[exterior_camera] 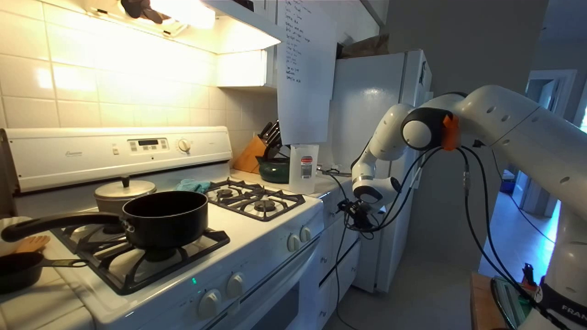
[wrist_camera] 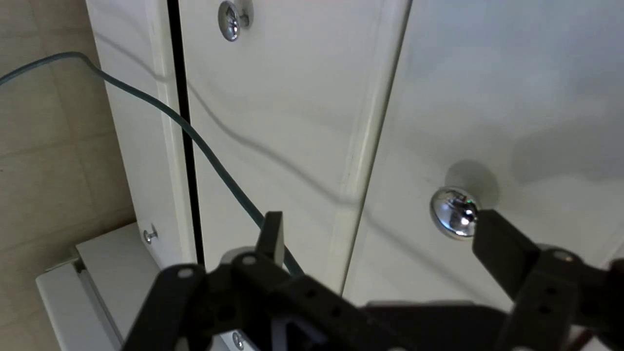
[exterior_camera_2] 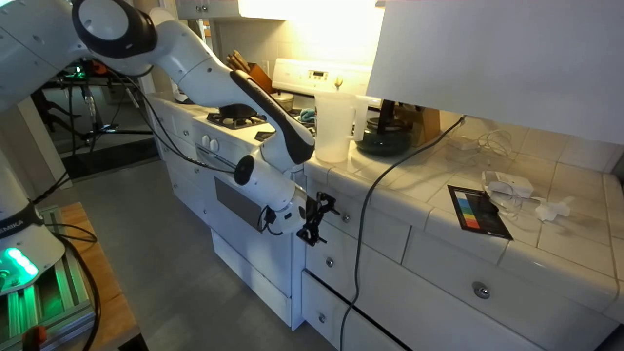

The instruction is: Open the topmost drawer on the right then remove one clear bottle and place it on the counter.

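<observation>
The topmost drawer on the right (exterior_camera_2: 521, 285) sits flush in the white cabinet under the tiled counter (exterior_camera_2: 414, 183). Its round chrome knob (wrist_camera: 454, 213) also shows in the wrist view. My gripper (wrist_camera: 375, 224) faces the cabinet with jaws spread wide and nothing between them. In that view one dark finger (wrist_camera: 509, 258) overlaps the knob's edge, while the opposite finger (wrist_camera: 270, 239) lies over the drawer below. In an exterior view the gripper (exterior_camera_2: 330, 226) hangs out in front of the cabinet, apart from that knob. A clear bottle is out of view.
A dark cable (exterior_camera_2: 363, 234) drapes off the counter across the drawer fronts, close by the gripper. On the counter stand a translucent pitcher (exterior_camera_2: 336, 126), a dark green kettle (exterior_camera_2: 385, 141), a striped black card (exterior_camera_2: 470, 214) and a white box (exterior_camera_2: 507, 184). The stove (exterior_camera: 183, 284) adjoins.
</observation>
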Controlling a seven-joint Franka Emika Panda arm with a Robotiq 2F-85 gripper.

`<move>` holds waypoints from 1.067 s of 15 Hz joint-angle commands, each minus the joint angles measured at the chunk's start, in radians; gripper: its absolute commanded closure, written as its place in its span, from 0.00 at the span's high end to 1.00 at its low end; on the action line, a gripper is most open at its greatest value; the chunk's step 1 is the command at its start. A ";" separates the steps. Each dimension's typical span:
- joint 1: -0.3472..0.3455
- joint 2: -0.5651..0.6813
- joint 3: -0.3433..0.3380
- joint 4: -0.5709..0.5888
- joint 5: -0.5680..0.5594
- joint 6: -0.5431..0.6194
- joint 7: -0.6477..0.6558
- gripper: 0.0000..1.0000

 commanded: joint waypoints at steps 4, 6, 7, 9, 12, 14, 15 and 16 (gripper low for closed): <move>-0.010 0.009 -0.052 -0.016 0.187 -0.089 -0.069 1.00; -0.020 0.002 -0.058 0.001 0.179 -0.109 -0.060 1.00; -0.023 -0.001 -0.064 0.005 0.179 -0.116 -0.067 1.00; -0.030 0.004 -0.061 0.021 0.178 -0.121 -0.071 1.00; -0.028 0.029 -0.050 0.047 0.177 -0.107 -0.072 1.00; -0.025 0.044 -0.039 0.059 0.177 -0.099 -0.067 1.00; -0.024 0.053 -0.034 0.066 0.177 -0.096 -0.064 1.00; -0.024 0.066 -0.027 0.077 0.177 -0.091 -0.058 1.00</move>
